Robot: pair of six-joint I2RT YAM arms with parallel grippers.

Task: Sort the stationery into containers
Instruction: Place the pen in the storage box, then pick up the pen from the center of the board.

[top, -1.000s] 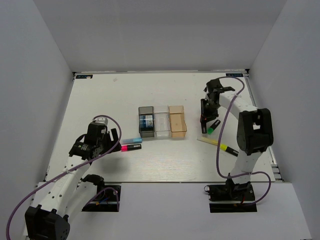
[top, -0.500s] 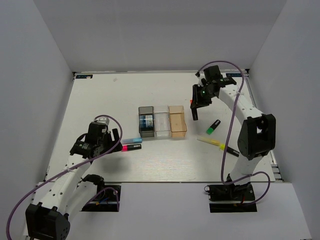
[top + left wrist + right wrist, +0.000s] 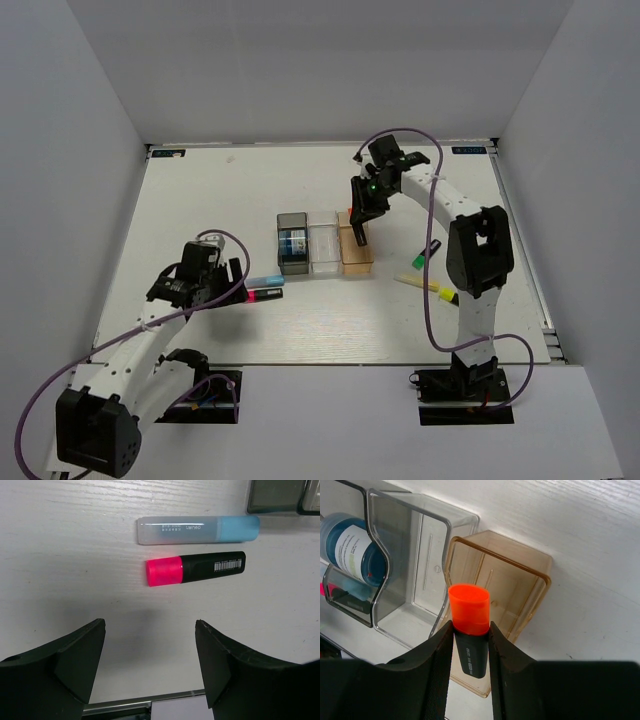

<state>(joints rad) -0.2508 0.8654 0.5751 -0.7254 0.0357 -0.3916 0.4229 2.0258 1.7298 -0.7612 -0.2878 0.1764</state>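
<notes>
Right gripper point(image 3: 470, 647) swung left from over by the green highlighter point(image 3: 421, 259), so the orange highlighter point(image 3: 468, 605) it's clamping now hangs over the orange-tan bin point(image 3: 352, 258).

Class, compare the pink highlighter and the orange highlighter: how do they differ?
The pink highlighter lies flat on the table, untouched; the orange highlighter is gripped by the right fingers over the tan bin. Pink cap versus orange cap. Both have black bodies.

Orange-capped highlighter point(image 3: 470, 630) above tan bin point(image 3: 527, 587), pink highlighter point(image 3: 195, 569) beside blue stick point(image 3: 200, 529)
</notes>
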